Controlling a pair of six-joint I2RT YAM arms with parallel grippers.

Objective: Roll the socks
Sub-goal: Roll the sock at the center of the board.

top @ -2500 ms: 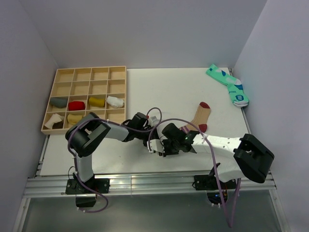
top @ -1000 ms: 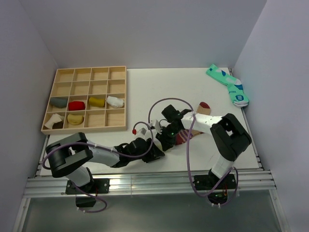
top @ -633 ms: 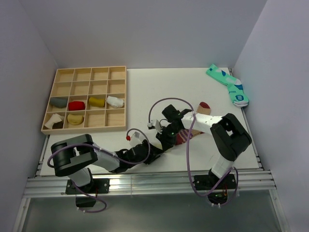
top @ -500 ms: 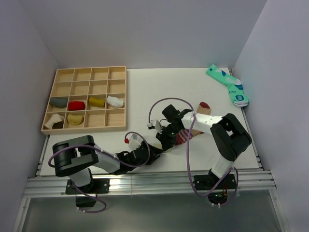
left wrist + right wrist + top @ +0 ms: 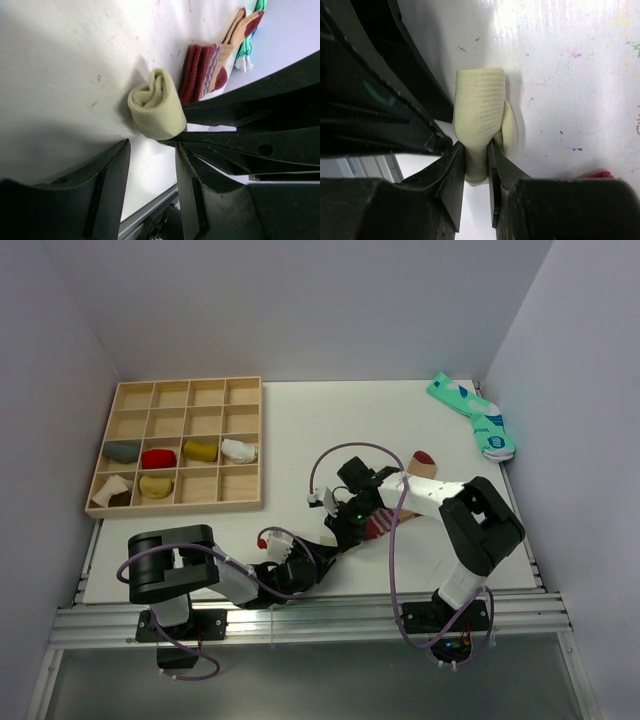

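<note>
White worktop (image 5: 330, 420) before you: your right hand (image 5: 476, 150) pinches the rolled olive sock (image 5: 479, 105); your left hand (image 5: 151, 145) gapes, empty.

pale olive sock (image 5: 479, 115), tan-maroon striped sock (image 5: 212, 65)

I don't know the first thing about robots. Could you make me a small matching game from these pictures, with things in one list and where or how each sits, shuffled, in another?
Things
1. pale olive sock
2. tan and maroon sock
3. teal patterned socks
4. wooden tray

Places or states
A. far right corner of the table
B. rolled up, pinched in the right gripper
C. left side of the table, rolled socks in some compartments
D. maroon toe showing, partly hidden under the right arm

Pairs: 1-B, 2-D, 3-A, 4-C
</note>
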